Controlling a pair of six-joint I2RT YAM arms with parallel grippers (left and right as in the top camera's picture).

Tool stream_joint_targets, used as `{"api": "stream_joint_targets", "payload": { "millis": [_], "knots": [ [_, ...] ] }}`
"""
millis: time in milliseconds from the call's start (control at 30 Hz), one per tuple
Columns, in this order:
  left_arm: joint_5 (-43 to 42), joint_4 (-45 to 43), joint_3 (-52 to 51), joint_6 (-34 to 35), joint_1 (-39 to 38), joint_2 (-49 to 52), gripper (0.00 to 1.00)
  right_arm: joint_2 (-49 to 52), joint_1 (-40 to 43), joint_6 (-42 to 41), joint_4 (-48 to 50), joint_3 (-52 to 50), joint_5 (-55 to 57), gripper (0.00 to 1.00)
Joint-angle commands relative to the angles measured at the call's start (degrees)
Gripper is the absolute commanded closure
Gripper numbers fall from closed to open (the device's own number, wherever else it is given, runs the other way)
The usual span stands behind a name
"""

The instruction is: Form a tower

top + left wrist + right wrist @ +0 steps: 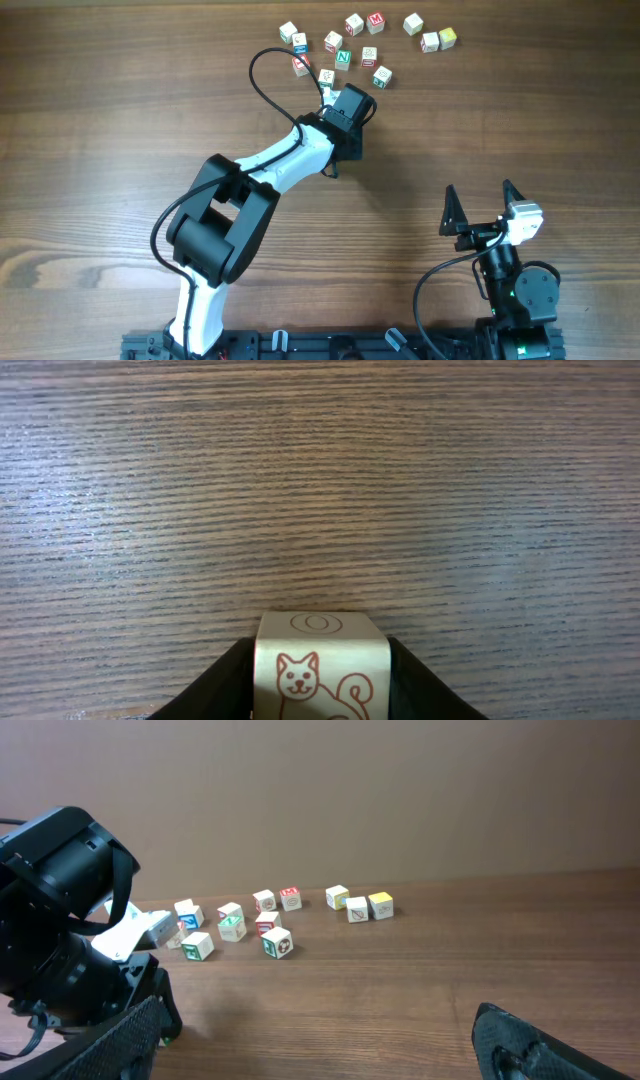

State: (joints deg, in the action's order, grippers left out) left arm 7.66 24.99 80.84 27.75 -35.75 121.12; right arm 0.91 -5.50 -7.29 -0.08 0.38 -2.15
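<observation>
My left gripper (322,652) is shut on a pale wooden cube (322,670). The cube has a red cat drawn on its near face and a red ring on its top face. This cube is down at the table top; there is no tower under it. From overhead the left gripper (338,150) points down just below the loose cubes, and its own wrist covers the cube. In the right wrist view a small green bit (165,1040) peeks out at the foot of the left arm. My right gripper (480,195) is open and holds nothing (325,1050).
Several loose alphabet cubes (343,57) lie scattered at the far middle of the table, with three more cubes (438,40) off to their right. They also show in the right wrist view (265,925). A black cable (262,85) loops beside the left arm.
</observation>
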Motion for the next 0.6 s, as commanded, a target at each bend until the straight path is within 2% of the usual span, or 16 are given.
{"api": "stream_joint_targets", "payload": {
  "millis": [0, 200, 433, 500, 567],
  "knots": [
    [1.03, -0.15, -0.7, 3.06, -0.11, 0.61, 0.6, 0.02, -0.33, 0.17, 0.15, -0.07, -0.76, 0.0],
    [1.05, -0.15, -0.7, 2.99, -0.11, 0.61, 0.57, 0.0, -0.33, 0.22, 0.15, -0.07, -0.76, 0.0],
    [1.05, -0.15, -0.7, 2.69, -0.11, 0.59, 0.36, 0.02, -0.33, 0.2, 0.15, -0.07, -0.76, 0.0],
    [2.58, -0.15, -0.46, 2.51, -0.09, 0.46, 0.34, 0.0, -0.33, 0.2, 0.15, -0.07, -0.76, 0.0],
    [3.58, 0.2, 0.66, 0.28, -0.09, -0.24, 0.2, 0.02, -0.33, 0.2, 0.15, -0.07, -0.76, 0.0]
  ]
}}
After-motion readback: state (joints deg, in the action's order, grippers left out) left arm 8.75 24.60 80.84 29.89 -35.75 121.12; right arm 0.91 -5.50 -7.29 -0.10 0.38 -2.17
